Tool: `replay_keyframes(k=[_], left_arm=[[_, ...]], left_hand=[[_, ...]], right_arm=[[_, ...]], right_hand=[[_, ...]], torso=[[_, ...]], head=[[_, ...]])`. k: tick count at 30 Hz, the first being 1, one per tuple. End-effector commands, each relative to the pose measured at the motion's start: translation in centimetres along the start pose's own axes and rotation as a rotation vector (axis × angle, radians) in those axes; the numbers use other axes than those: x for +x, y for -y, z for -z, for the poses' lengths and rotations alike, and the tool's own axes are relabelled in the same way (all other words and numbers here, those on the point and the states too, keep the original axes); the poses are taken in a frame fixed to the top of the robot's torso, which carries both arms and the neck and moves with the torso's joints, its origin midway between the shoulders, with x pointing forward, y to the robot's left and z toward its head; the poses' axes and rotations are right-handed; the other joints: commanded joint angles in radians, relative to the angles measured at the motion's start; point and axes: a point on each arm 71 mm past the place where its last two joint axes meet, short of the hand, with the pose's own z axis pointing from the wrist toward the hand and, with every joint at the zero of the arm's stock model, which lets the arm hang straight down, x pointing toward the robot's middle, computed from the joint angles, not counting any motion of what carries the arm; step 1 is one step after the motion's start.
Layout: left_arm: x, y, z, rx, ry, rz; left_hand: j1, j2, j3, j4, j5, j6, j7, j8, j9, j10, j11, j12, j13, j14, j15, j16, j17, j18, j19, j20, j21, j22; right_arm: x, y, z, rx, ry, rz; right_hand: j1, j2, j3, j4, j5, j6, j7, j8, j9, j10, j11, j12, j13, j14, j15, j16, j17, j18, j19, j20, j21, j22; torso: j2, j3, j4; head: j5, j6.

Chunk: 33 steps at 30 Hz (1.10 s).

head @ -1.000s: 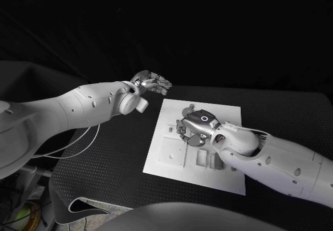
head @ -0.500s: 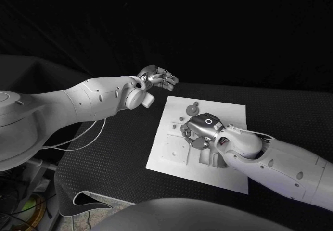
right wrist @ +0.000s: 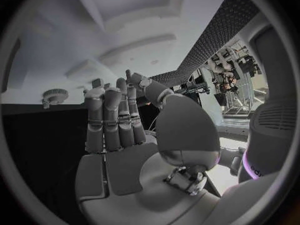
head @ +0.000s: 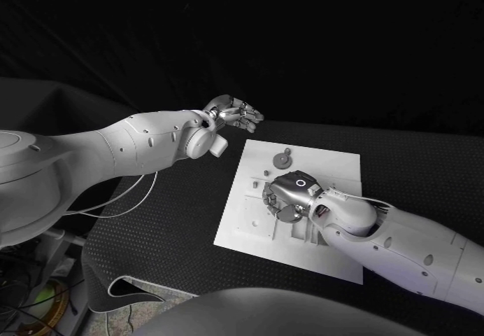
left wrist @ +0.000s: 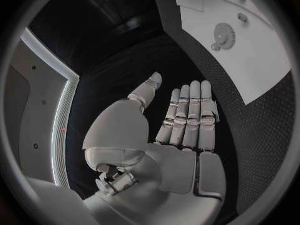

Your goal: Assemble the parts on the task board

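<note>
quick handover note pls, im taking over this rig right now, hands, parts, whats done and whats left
Left hand: raised off the task board's far left corner, fingers straight and together, holding nothing.
Right hand: low over the middle of the task board, fingers pointing mostly level toward the board's left side; whether it holds a part cannot be told.
Parts: a gear and a small round piece lie loose near the board's far edge.
Done: cannot tell what is seated under the right hand.
Left: the gear and the small round piece are not yet placed, and several recesses on the near half look open.
</note>
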Motion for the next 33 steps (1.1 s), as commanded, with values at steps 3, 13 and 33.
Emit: replay_keyframes(k=[3,13,33], left_arm=[[0.1,0.2,0.0,0.014,-0.004,-0.002],[-0.1,0.2,0.0,0.01,-0.001,-0.004],[0.1,0.2,-0.1,0.012,-0.004,-0.004]], left_hand=[[0.009,0.001,-0.006,0.002,-0.002,-0.006,-0.002,-0.001,-0.001,0.003,0.001,-0.006,-0.002,0.002,0.003,-0.003,0.002,0.013,-0.001,0.002,-0.002,-0.001],[0.008,0.0,-0.007,0.003,-0.002,-0.006,-0.001,-0.002,-0.002,0.003,0.001,-0.006,-0.003,0.003,0.003,-0.004,0.003,0.013,-0.001,0.002,-0.001,-0.002],[0.007,0.0,-0.007,0.002,-0.002,-0.006,-0.001,-0.002,-0.002,0.003,0.001,-0.006,-0.005,0.004,0.003,-0.006,0.005,0.013,-0.001,0.002,-0.001,-0.003]], right_arm=[[0.2,-0.4,0.1,-0.019,-0.018,0.002],[0.1,-0.7,0.1,-0.029,-0.018,-0.001],[1.1,-0.2,0.1,-0.015,-0.054,0.005]], right_hand=[[-0.001,0.009,0.005,0.001,0.005,0.001,0.003,0.002,0.001,0.005,0.004,0.005,0.001,0.004,-0.004,-0.002,0.002,0.101,0.001,-0.008,0.006,0.017],[-0.001,0.01,0.005,0.0,0.005,0.001,0.003,0.002,0.002,0.005,0.004,0.004,0.001,0.004,-0.004,-0.003,0.002,0.101,0.002,-0.009,0.006,0.017],[-0.003,0.011,0.004,-0.001,0.005,0.001,0.004,0.001,0.002,0.005,0.004,0.003,0.001,0.004,-0.004,-0.003,0.003,0.101,0.002,-0.009,0.006,0.016]], torso=[[0.001,-0.0002,0.0005],[0.0,-0.0002,0.0001],[0.0,-0.0008,0.0004]], head=[[0.004,0.0],[0.008,0.0],[0.011,0.0]])
